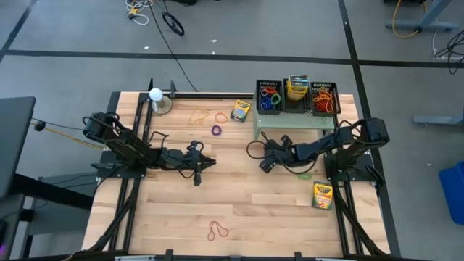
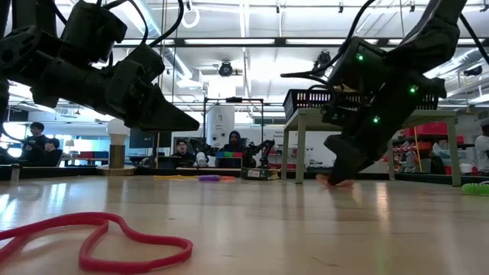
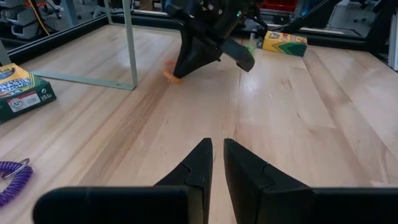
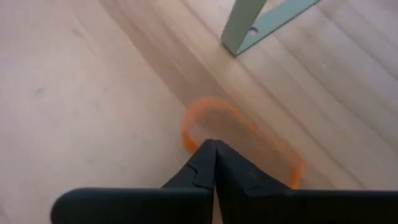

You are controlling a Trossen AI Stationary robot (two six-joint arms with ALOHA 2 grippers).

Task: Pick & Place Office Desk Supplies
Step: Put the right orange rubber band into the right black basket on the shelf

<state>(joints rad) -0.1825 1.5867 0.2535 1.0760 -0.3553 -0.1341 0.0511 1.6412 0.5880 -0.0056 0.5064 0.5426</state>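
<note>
The right end effector (image 4: 214,163) is down on the surface, fingers pinched together on the near edge of an orange rubber band (image 4: 205,115): the pick is underway. Next, I judge, open the fingers and close them again. The left end effector (image 1: 205,164) waits, nearly closed and empty.

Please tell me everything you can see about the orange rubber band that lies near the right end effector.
The orange rubber band is a thin loop, rubbery in look, pulled into a long oval. It lies flat on the wooden table, close to a foot of the pale green stand. The right end effector is down at the table with its fingers closed on one side of the loop. In the left wrist view, only a small orange part shows beside that end effector.
</note>
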